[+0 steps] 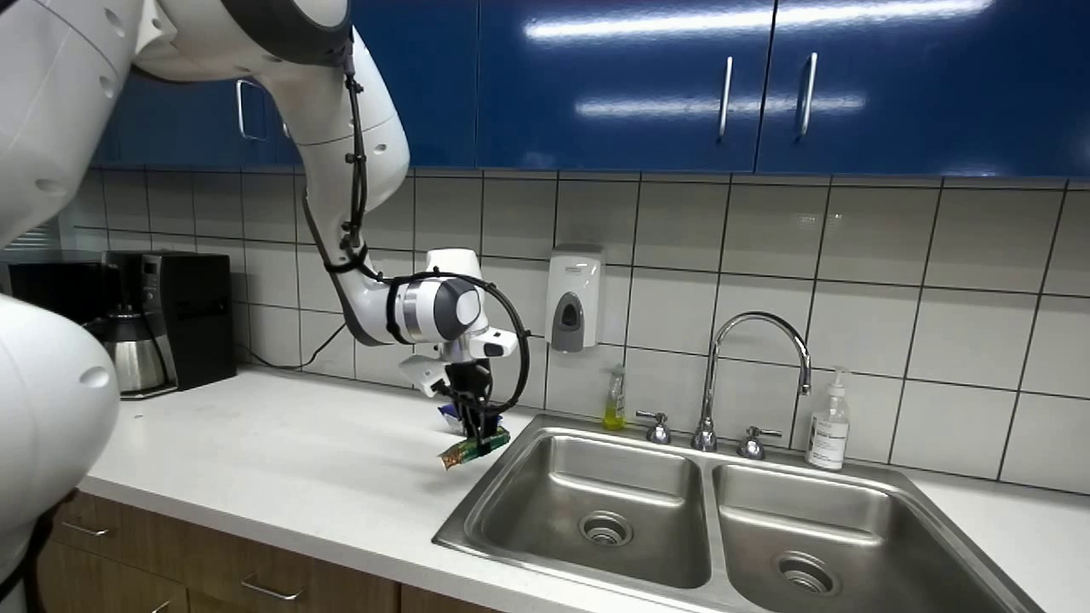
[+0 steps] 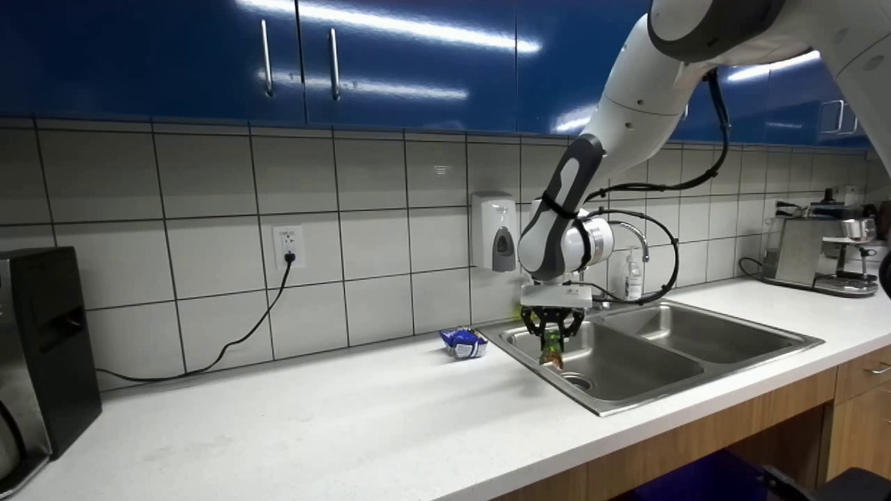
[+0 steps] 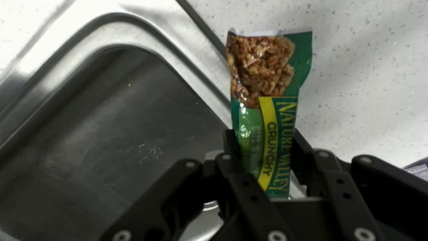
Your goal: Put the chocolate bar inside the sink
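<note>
The smooth, rounded white robot arm point(image 1: 319, 128) bore small, round grey insets point(image 1: 94, 376) and a curved dark-grey joint cover point(image 1: 294, 34); in an exterior view, an elongated dark-grey panel point(image 2: 588, 149) framed a pale oval point(image 2: 569, 179); black straps point(image 1: 392, 312) and a bright silver ring point(image 1: 415, 313) encircled the arm lower down; thin black cables point(image 1: 358, 174), fastened with black ties point(image 1: 353, 158), followed its surface and looped outward; beneath a flat-sided white block point(image 2: 555, 297), the matte black linkage gripper point(image 3: 263, 147) showed round silver screw heads point(image 3: 277, 235) and paired dark holes point(image 3: 339, 181).
</note>
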Motion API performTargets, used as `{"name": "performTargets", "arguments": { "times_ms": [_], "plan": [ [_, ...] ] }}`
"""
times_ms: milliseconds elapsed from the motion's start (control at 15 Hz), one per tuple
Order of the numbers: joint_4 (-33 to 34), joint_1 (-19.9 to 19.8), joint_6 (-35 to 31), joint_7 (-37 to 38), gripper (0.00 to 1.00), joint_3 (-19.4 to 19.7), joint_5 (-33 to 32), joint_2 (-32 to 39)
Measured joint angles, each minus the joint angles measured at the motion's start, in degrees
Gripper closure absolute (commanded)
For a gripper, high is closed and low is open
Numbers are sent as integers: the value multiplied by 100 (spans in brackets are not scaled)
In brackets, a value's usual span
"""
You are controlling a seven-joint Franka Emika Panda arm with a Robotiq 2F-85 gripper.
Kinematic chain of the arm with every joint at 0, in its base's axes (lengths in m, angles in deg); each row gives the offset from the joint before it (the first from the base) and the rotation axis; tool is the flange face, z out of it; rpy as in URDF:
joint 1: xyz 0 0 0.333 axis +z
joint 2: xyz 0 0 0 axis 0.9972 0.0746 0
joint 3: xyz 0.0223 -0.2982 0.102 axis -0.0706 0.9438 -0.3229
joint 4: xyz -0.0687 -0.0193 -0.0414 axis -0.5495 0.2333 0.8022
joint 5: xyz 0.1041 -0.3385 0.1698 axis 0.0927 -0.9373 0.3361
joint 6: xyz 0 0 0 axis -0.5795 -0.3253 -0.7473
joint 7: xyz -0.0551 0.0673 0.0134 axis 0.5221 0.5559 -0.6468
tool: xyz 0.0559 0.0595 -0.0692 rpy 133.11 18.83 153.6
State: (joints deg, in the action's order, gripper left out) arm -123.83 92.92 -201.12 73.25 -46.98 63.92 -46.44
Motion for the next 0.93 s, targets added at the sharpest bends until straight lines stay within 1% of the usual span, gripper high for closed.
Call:
{"name": "performTargets", "arguments": {
  "times_ms": [200, 533, 600, 933],
  "plan": [
    [-20, -189, -98, -348, 84, 36, 8, 0],
    [-35, -316, -169, -614, 84, 210, 9, 0],
    [-36, -320, -175, -642, 59, 255, 9, 1],
    [-53, -332, -230, -667, 59, 321, 9, 1]
  ]
}}
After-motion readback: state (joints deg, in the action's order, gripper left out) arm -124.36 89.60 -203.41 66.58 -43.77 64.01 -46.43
